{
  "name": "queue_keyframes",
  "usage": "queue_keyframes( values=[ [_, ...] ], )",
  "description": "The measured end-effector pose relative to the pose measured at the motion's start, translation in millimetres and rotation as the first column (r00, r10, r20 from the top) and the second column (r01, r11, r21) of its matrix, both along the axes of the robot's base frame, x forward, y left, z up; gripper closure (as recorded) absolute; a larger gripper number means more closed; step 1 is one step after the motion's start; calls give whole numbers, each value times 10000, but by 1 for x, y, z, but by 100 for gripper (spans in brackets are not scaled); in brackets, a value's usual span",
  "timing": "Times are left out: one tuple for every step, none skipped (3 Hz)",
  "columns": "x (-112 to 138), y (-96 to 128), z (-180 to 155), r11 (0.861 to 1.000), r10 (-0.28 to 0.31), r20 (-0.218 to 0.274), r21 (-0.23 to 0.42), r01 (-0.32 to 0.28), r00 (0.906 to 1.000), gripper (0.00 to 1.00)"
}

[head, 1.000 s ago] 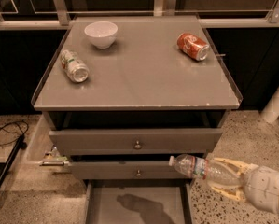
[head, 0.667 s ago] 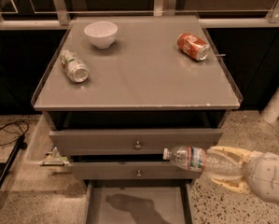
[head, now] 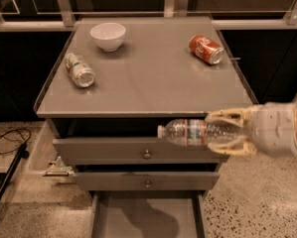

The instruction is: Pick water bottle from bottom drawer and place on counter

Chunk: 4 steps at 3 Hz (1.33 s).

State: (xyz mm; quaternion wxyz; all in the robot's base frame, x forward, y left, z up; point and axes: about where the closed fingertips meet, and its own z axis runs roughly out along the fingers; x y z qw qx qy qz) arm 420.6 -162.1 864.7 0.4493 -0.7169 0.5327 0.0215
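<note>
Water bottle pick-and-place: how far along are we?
Done: the water bottle is out of the open bottom drawer. In hand: the gripper, reaching in from the right, is shut on it and holds it sideways, cap to the left, in front of the top drawer and just below the counter edge. Left: raise it over the rim and set it on the counter.

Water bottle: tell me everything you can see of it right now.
The water bottle is small, clear ribbed plastic with a white cap and a red-and-white label band. It hangs horizontal, cap toward image-left, in front of the top drawer, just below the front edge of the counter. The gripper, at the right of the view, is shut on its base end; nothing else touches it.
</note>
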Motion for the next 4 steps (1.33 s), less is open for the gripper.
queue_keyframes(
  values=[
    [44, 17, 13, 9993, 62, -839, 369, -31, 9965, 100],
    [55, 53, 19, 9973, 530, -1058, 571, -471, 9930, 100],
    [55, 53, 19, 9973, 530, -1058, 571, -471, 9930, 100],
    [85, 57, 26, 9953, 603, -880, 809, -532, 9943, 100]
  ],
)
